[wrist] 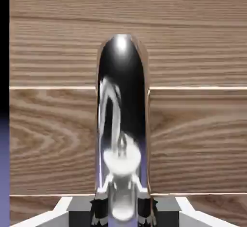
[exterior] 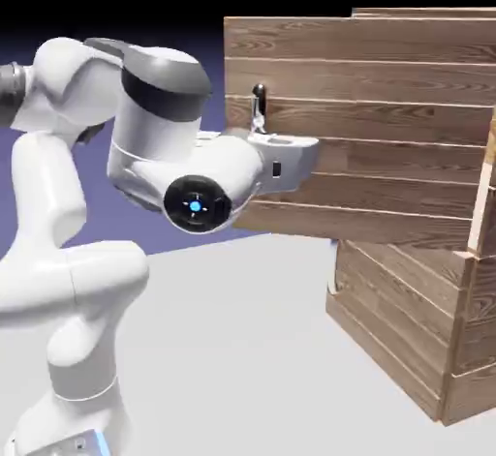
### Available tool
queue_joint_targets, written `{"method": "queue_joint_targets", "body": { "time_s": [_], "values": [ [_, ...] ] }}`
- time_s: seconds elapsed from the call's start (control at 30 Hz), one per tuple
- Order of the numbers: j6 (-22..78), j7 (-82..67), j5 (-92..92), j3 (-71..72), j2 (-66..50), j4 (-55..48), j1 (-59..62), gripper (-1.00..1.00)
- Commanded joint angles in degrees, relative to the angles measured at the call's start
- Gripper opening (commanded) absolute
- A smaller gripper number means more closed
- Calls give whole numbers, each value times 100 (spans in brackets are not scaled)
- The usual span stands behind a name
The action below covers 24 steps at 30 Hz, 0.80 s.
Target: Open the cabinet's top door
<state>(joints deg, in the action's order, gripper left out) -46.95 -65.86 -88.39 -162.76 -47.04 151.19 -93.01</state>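
The tall brown plank-wood cabinet [exterior: 417, 328] stands on the bench; its upper plank door [exterior: 368, 135] stands swung outward; the white arm's fingers [wrist: 144, 206] are clamped on that door's slim silver bar handle [wrist: 121, 125].

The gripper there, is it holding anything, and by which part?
Yes. The gripper is shut on the silver handle of the top door, near the bar's lower end. The door is swung well out from the cabinet.
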Motion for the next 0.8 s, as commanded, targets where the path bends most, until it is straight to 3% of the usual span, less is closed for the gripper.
{"method": "queue_joint_targets", "body": {
  "time_s": [0.0, 0.77],
  "values": [
    [87, -129, 172, -17, 208, -139, 37, -100],
    [1562, -1609, 3159, 136, 4850, -4436, -18, -100]
  ]
}}
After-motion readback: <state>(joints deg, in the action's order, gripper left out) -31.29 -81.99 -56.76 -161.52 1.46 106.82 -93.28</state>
